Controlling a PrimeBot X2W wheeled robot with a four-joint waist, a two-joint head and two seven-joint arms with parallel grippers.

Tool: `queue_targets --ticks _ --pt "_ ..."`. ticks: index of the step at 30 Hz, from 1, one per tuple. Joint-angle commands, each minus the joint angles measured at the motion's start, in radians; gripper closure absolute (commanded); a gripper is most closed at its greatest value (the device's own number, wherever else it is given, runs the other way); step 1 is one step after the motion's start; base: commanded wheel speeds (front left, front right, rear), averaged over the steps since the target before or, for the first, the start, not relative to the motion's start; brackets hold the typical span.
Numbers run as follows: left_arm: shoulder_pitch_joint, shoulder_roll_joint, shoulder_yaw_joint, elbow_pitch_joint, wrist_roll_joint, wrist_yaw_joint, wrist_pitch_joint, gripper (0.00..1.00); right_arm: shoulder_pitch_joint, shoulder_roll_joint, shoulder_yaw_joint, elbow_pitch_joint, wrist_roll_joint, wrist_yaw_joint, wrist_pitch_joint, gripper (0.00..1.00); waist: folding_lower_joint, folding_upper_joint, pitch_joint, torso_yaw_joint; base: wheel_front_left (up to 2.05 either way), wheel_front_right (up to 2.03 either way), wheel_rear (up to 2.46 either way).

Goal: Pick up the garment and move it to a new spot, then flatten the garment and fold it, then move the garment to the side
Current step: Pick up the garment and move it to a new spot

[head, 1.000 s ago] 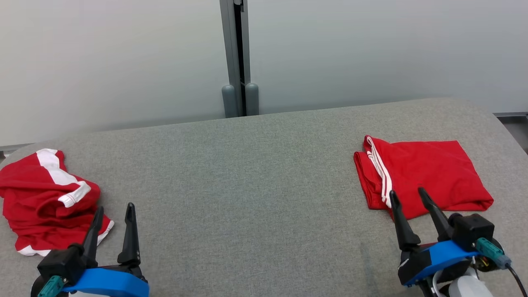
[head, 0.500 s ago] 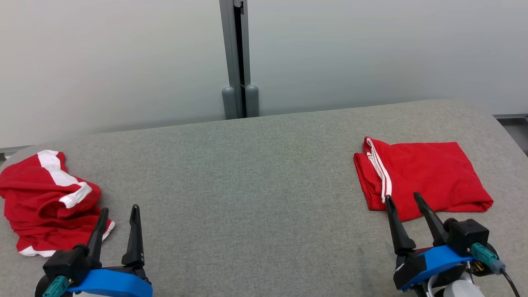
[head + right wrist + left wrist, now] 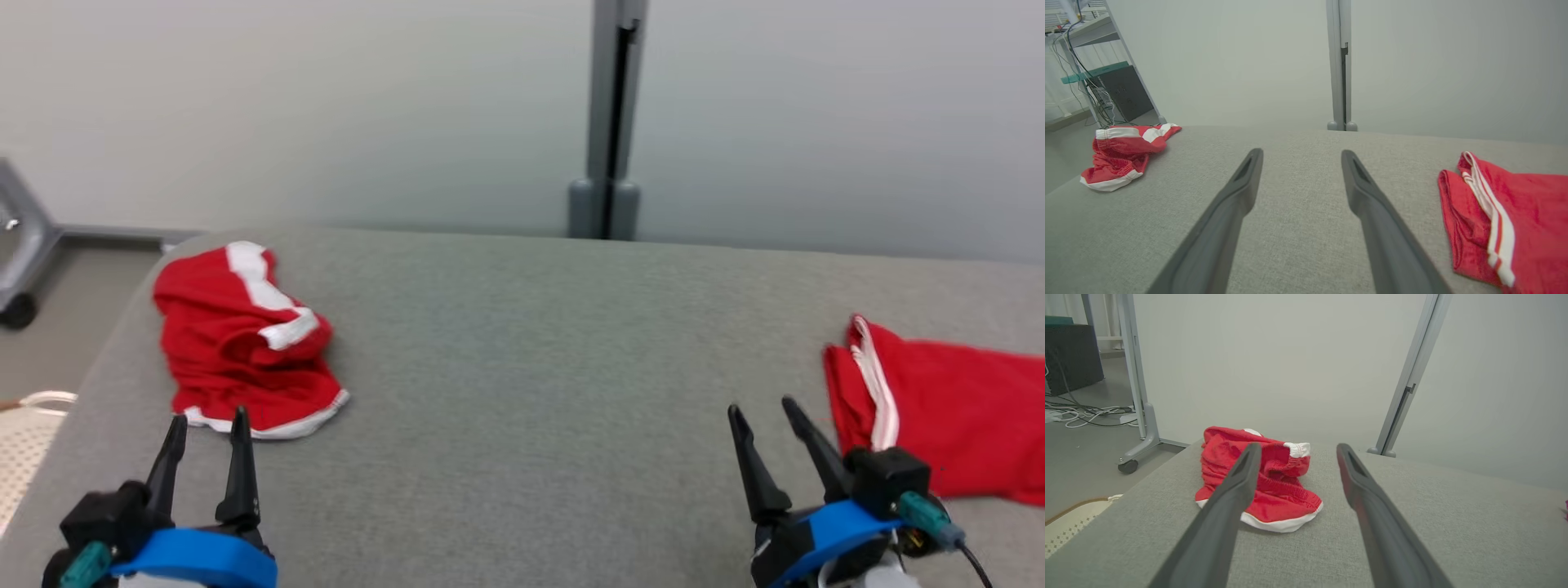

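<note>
- Crumpled red fabric garment with white bands (image 3: 241,343) lies in a heap on the wide grey fabric-covered table (image 3: 522,367), at its far left corner, close to the left edge.
- Pale wall panels (image 3: 326,106), joined by a grey metal post (image 3: 608,122), stand behind the table's far edge.
- Folded red fabric garment with 2 white stripes (image 3: 955,425) lies flat at the right, well apart from the heap.
- Left gripper (image 3: 208,418) is on the near side of the heap, its 2 dark fingers spread, holding nothing.
- Right gripper (image 3: 760,407) is just left of the folded garment, fingers likewise apart and empty.
</note>
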Motion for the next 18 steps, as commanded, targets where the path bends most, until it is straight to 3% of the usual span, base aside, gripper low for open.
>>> queue_targets --ticks 1,9,18 --pt "-0.012 0.005 0.011 0.007 0.003 -0.001 -0.002 0.0 -0.006 0.005 0.01 0.007 0.01 0.0 -0.004 0.0 0.0002 0.0 0.028 0.058 0.0 0.0 0.0" --pt "-0.018 0.009 0.036 0.026 0.007 -0.001 -0.002 0.0 -0.03 0.014 0.029 0.028 0.021 0.0 -0.005 0.0 0.0002 0.0 0.033 0.198 0.0 0.0 0.0" --pt "-0.027 0.008 0.037 0.02 0.006 -0.001 -0.002 0.0 -0.046 0.022 0.038 0.031 0.014 0.0 -0.005 0.0 0.0002 0.0 0.039 0.229 0.0 0.0 0.0"
